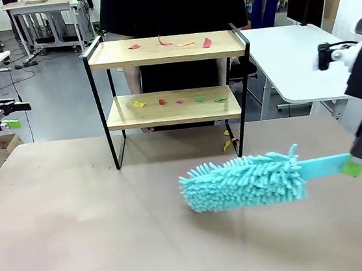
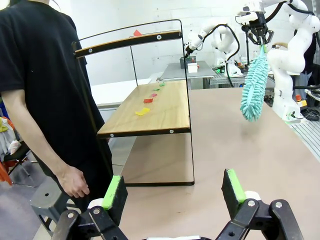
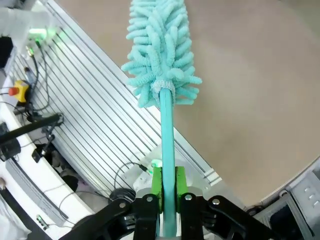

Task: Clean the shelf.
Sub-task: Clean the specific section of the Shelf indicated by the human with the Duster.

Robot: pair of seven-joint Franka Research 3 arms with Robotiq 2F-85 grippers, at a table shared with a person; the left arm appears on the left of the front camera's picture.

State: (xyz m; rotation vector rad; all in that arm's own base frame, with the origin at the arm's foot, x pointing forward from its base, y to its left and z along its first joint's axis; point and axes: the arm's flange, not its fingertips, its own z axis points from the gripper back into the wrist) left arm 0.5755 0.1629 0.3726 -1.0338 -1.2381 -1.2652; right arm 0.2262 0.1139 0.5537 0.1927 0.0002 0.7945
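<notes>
The shelf [image 1: 159,58] stands at the far middle of the surface [image 1: 81,238], boards running left to right, paper scraps [image 1: 206,42] on both tiers; it lies ahead and to the left of the right hand [image 1: 353,167], which is clamped on the handle of a teal duster [image 1: 245,180], its fluffy head pointing left, in front of the shelf and apart from it. The left hand [image 2: 174,189], farther off, gapes wide and empty

One shelf [image 1: 107,104], one duster [image 1: 242,182], two people [image 1: 173,5]. Scraps [image 1: 207,42]: four on top board [image 1: 112,55], five on lower board [image 1: 125,117].
</notes>
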